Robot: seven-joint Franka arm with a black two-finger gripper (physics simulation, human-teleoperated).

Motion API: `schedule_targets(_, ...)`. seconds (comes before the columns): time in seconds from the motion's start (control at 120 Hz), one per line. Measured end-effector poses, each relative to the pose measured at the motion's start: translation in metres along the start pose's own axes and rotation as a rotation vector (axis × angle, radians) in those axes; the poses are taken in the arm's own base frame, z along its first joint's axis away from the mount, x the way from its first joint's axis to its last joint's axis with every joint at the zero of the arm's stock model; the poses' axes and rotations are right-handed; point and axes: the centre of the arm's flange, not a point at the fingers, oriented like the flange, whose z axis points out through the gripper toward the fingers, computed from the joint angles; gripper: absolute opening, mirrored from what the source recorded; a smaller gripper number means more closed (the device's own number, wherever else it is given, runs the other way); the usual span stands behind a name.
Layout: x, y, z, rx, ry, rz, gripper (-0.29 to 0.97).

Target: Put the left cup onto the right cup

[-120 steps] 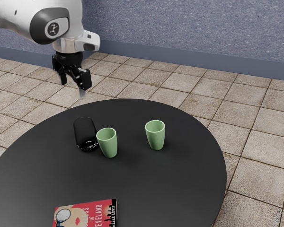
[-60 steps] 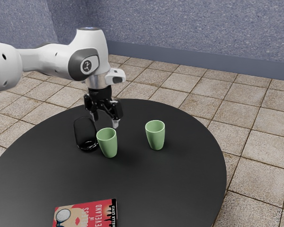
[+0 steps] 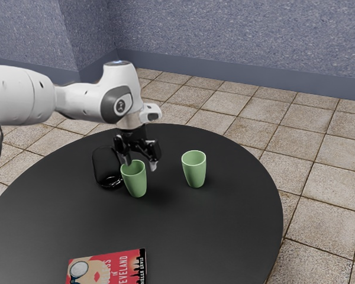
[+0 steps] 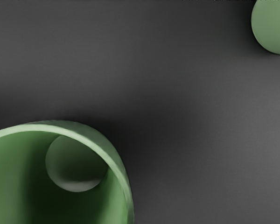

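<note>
- A black cup (image 3: 106, 167) lies on its side on the round dark table (image 3: 225, 225), just beside the hand toward the exterior view's left.
- A book (image 3: 106, 267) lies flat well apart from the hand, near the table's front edge.
- The gripper (image 3: 139, 161) hangs with its fingers spread wide, holding nothing.
- The left cup (image 3: 134, 179) (green, upright) stands directly beneath the hand, its rim just under the fingertips. The wrist view looks down into its mouth (image 4: 60, 177).
- The right cup (image 3: 194, 168) stands upright, off to the hand's side toward the exterior view's right, apart from the left cup.

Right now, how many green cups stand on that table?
2. One plain green cup under the black gripper; the other green cup apart, toward the exterior view's right.
</note>
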Motion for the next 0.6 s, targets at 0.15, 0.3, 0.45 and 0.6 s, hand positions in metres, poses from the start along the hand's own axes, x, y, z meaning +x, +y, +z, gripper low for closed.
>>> schedule_targets(0.15,0.006,-0.005,0.018,-0.012,0.006,-0.023,0.68)
schedule_targets(0.3,0.010,-0.005,0.038,-0.024,0.000,-0.042,0.68)
schedule_targets(0.45,0.011,-0.006,0.054,-0.018,-0.012,-0.044,0.68)
schedule_targets(0.6,0.011,-0.005,0.052,-0.002,-0.007,-0.031,0.35)
